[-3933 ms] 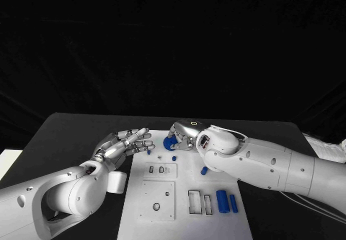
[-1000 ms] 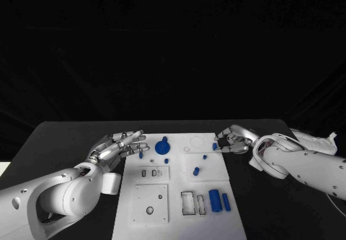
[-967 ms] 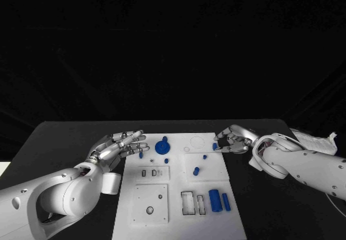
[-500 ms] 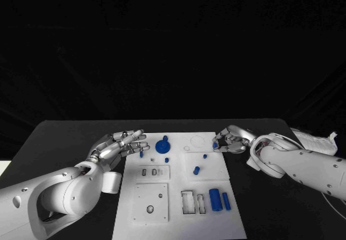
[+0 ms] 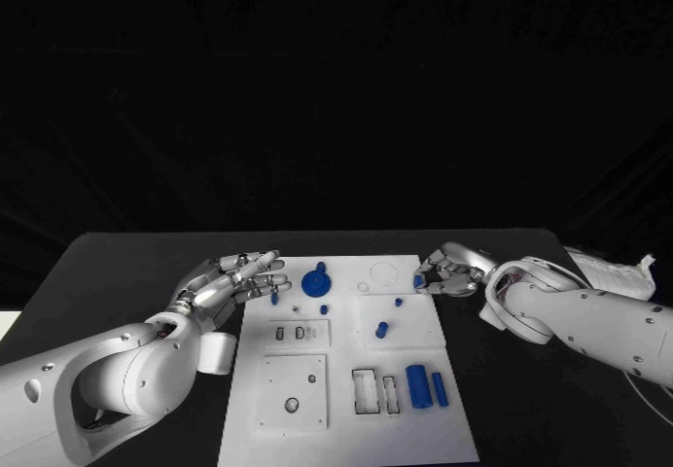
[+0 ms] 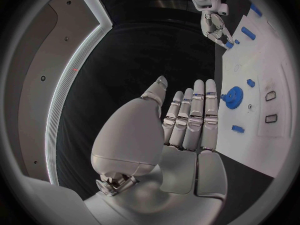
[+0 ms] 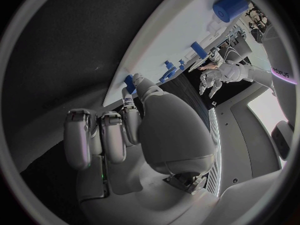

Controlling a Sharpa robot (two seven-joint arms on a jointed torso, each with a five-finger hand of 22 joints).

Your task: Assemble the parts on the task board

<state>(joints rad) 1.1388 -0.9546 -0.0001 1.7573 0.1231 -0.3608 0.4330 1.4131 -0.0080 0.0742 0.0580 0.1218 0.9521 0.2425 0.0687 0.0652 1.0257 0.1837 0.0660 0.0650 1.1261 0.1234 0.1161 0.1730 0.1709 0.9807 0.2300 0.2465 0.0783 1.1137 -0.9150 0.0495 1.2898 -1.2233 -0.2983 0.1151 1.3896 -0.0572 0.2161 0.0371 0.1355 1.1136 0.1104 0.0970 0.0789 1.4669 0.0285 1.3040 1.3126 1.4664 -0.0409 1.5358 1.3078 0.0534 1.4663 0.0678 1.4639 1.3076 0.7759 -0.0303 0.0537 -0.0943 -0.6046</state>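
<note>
Right fingers (image 5: 438,273) nearer blue peg (image 5: 418,282)

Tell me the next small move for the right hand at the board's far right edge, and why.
Probably close the right hand on the small blue part at its fingertips and lift it a little. The fingers curl around that part at the task board's far right edge, but a firm grip isn't clear. The left hand hovers with fingers spread beside the board, holding nothing.
</note>
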